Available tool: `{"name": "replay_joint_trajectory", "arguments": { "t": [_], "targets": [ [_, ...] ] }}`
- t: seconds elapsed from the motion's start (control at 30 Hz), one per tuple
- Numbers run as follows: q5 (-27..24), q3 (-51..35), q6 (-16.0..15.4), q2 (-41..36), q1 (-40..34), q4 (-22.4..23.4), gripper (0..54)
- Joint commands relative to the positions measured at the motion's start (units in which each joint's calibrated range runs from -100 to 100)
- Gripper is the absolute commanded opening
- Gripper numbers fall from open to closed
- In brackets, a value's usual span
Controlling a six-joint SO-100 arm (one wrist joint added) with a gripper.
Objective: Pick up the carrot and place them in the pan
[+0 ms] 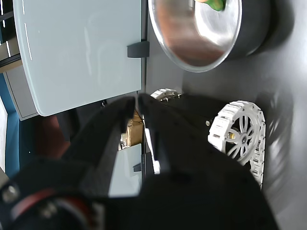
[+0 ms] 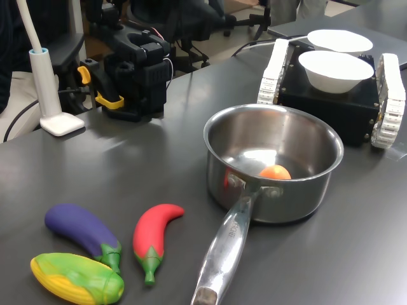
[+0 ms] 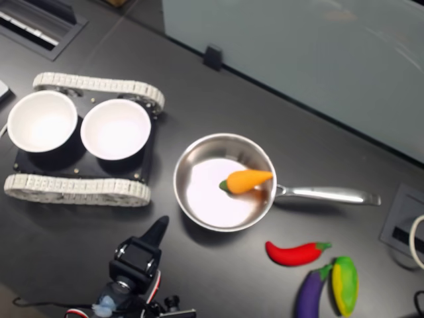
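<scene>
The orange carrot (image 3: 246, 180) lies inside the steel pan (image 3: 205, 195), green stem end toward the pan's middle. In the first exterior view only the carrot's orange end (image 2: 275, 172) shows over the pan's rim (image 2: 208, 136). The wrist view catches a bit of green stem (image 1: 216, 4) in the pan (image 1: 192, 43). My gripper (image 3: 161, 221) is shut and holds nothing. It sits back from the pan, near the second exterior view's bottom, pointing toward the pan. In the wrist view the black fingertips (image 1: 136, 98) meet. The folded arm (image 2: 137, 60) stands at the table's far side in the first exterior view.
Two white bowls (image 3: 116, 129) rest on a black tracked vehicle (image 3: 79, 189) beside the pan. A red chili (image 3: 295, 252), a purple eggplant (image 3: 310, 291) and a corn cob (image 3: 344, 285) lie near the pan's long handle (image 3: 324, 195). A white lamp base (image 2: 60, 122) stands by the arm.
</scene>
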Motion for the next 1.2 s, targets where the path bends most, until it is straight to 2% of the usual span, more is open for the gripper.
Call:
{"name": "replay_joint_trajectory", "arguments": {
  "t": [0.0, 0.23, 0.67, 0.9, 1.17],
  "targets": [
    [1.1, 4.4, -0.7, -2.2, -1.3, -0.8, 0.0],
    [1.2, 16.4, -0.8, -4.4, -1.2, -4.5, 0.0],
    [0.9, 32.9, -1.8, -9.7, 0.4, -7.8, 0.0],
    [1.3, 44.2, -1.8, -10.8, 3.1, -12.7, 0.0],
    [1.3, 49.7, -1.7, -12.4, 3.9, -14.1, 0.0]
  ]
}}
